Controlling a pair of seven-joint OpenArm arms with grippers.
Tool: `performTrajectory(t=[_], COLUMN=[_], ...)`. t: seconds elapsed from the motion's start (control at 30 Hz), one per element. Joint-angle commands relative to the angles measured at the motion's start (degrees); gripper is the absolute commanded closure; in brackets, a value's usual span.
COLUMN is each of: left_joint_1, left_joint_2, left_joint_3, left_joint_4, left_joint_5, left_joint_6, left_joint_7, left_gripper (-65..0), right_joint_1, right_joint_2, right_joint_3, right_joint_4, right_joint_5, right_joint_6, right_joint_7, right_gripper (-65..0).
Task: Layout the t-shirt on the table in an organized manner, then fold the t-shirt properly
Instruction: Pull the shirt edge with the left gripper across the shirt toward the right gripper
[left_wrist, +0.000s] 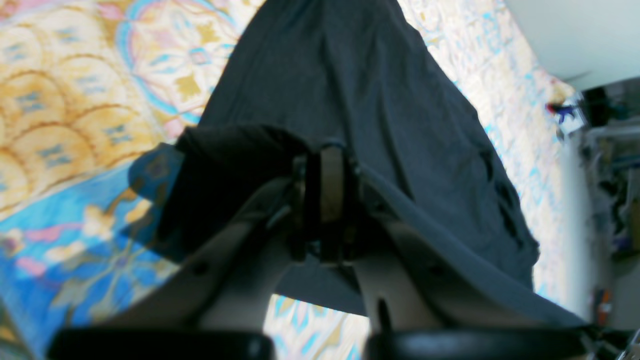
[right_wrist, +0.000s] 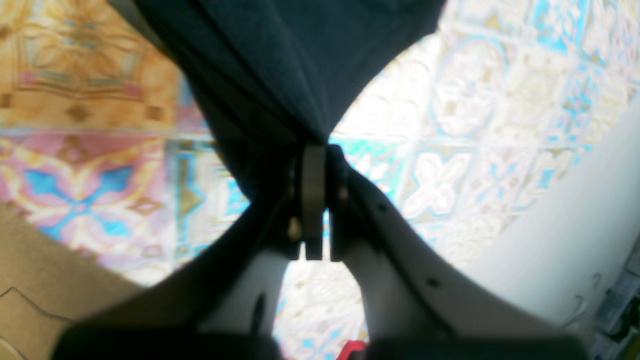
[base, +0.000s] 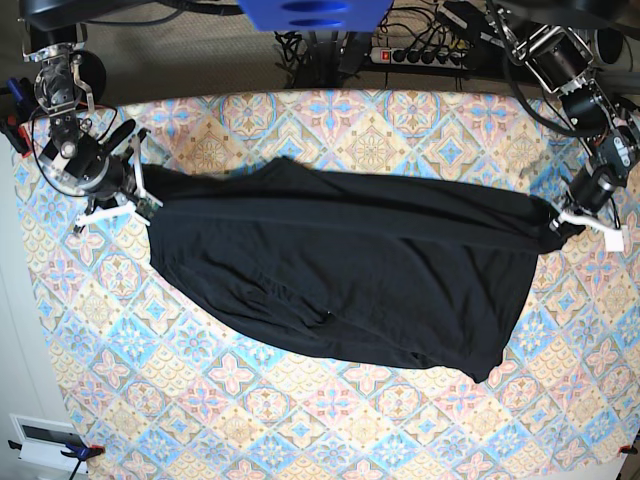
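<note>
Black fabric of the t-shirt (base: 340, 265) spreads wide across the middle of the table (base: 300, 430), stretched between the two arms and rumpled along its lower edge. At one end the left gripper (left_wrist: 325, 172) is clamped on a bunched corner of the cloth (its jaws pressed together in the wrist view). At the opposite end the right gripper (right_wrist: 315, 185) likewise pinches a gathered edge, the fabric fanning away from its closed jaws above the patterned tablecloth.

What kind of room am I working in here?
Likely a lab or workshop bench, not a home: a power strip with tangled cables behind the table, and cluttered shelving off its edge.
</note>
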Motion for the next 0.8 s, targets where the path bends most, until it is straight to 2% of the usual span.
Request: performTrajectory(t=[0.0,0.17,0.43,0.6,0.77], left_joint_1=[-1.1,-3.3,-7.8,-8.7,-8.6], left_joint_2=[-1.4,-0.3,2.9,4.5,4.5], left_joint_3=[-0.4,-0.5,-0.7,0.0,5.9], left_joint_4=[0.8,0.6,0.5,0.5,0.3], left_joint_5=[-1.4,-1.2,7.0,12.2,17.5], left_joint_6=[-0.1,0.0,0.0,0.0,0.0], left_joint_7=[-1.6,-1.7,-1.9,-6.7,-11.9], left_gripper=[0.0,0.0,0.0,0.0,0.0], right_joint_1=[0.8,2.1,6.7,7.7,7.7], right_joint_2=[1.1,1.1,1.1,1.0,0.3], right_joint_3=[0.4,0.4,-4.3,-6.7,-6.8], right_joint_4=[0.0,-3.0,-6.6,-6.6,-9.3], right_joint_5=[-0.2,-0.2,-0.3,-0.3,-0.4], right_joint_6=[-0.4,-0.4,-0.4,-0.5,-0.5], right_joint_7=[0.5,0.7,0.9,0.9,0.9], right_gripper=[0.0,0.0,0.0,0.0,-0.1])
